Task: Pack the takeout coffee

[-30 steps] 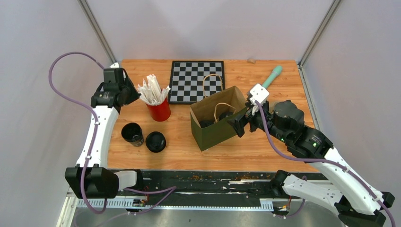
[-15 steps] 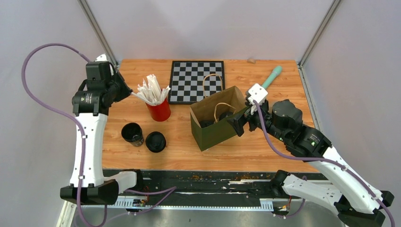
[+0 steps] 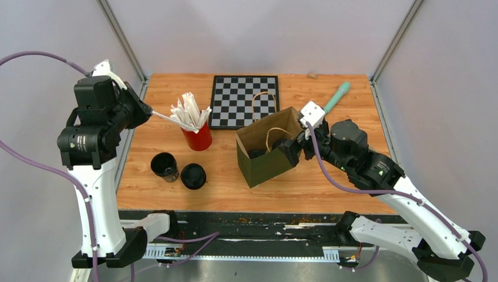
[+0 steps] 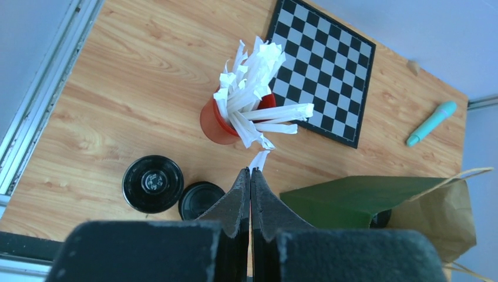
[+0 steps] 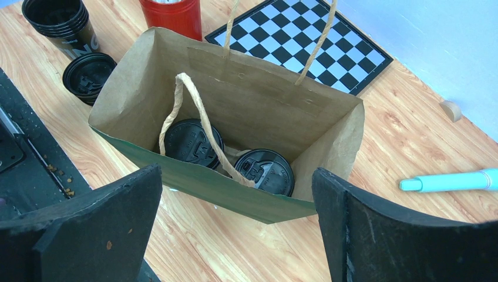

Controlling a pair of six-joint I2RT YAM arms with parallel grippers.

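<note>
Left of frame: left gripper [image 4: 251, 173] raised, jaws pinched shut on a wrapped straw [image 3: 167, 119] slanting toward the red cup [image 3: 199, 140]. Lower left-centre: open cup stack [image 3: 164, 165] beside lid stack [image 3: 193, 175]. Centre: paper bag [image 3: 267, 164] standing open, lidded cup [image 5: 192, 143] and second lidded cup [image 5: 267, 170] side by side on its floor. Right gripper [image 5: 238, 176] at the bag's right end, jaws spread wide, empty.

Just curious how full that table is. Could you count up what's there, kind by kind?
Paper bag: 1
Lidded coffee cups, both inside it: 2
Stack of open cups: 1
Pile of loose lids: 1
Red cup of straws: 1
Checkerboard: 1
Teal microphone: 1
Small beige lump: 1
Total: 9
</note>
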